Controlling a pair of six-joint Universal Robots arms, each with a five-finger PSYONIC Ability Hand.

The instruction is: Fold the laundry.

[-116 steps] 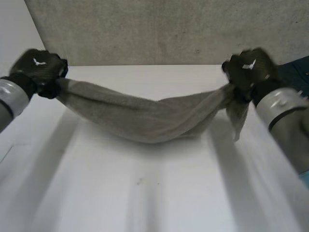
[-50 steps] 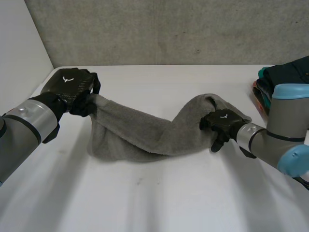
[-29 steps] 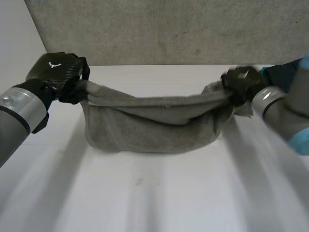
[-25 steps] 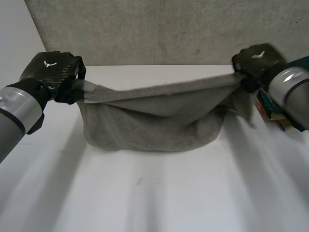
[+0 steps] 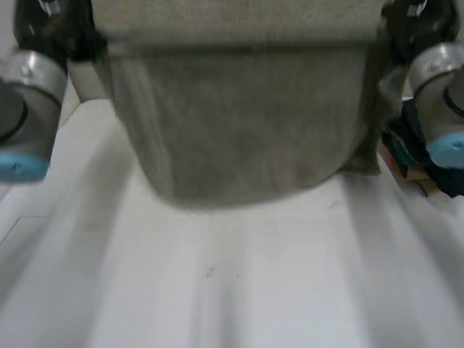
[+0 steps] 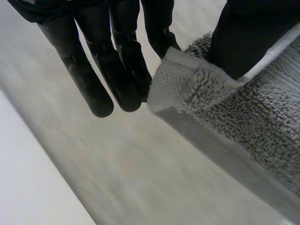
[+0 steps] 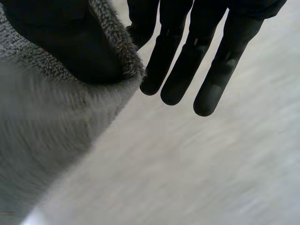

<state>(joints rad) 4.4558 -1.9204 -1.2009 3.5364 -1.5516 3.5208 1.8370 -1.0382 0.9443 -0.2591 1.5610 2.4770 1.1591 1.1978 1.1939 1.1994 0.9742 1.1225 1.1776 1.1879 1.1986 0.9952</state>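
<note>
At the left side of the white table (image 5: pixel 239 290), left arm (image 5: pixel 29 87): it is reaching upward, with its grey joint and light-blue cap showing just beside the cloth's left edge.
left hand (image 5: pixel 58 29): it is holding the upper left corner of the grey terry-cloth towel (image 5: pixel 239 123) high over the table. In the left wrist view the thumb (image 6: pixel 243 37) is pressing down on the hemmed corner and one finger is pinching it from behind. The other fingers (image 6: pixel 117 70) are hanging straight beside the corner, touching nothing.
towel, upper edge: it is running taut and nearly level from one hand to the other.
towel, body: it is hanging down as a broad, flat sheet between the two arms, facing the head camera. Its sides are narrowing slightly toward a rounded lower edge.
towel, lower edge: it is hanging close to the tabletop, and I cannot tell whether it is touching.
right hand (image 5: pixel 413 14): it is gripping the towel's upper right corner. In the right wrist view the thumb (image 7: pixel 61 42) is bearing on the fuzzy corner and clamping it against a finger behind. The remaining fingers (image 7: pixel 178 70) are pointing straight out beside it, free of the cloth.
right arm (image 5: pixel 438 80): it is rising just beside the towel's right edge, its light-blue cap facing forward.
pile of dark blue and red folded clothes (image 5: pixel 413 148): it is sitting at the table's right edge, behind the right arm.
</note>
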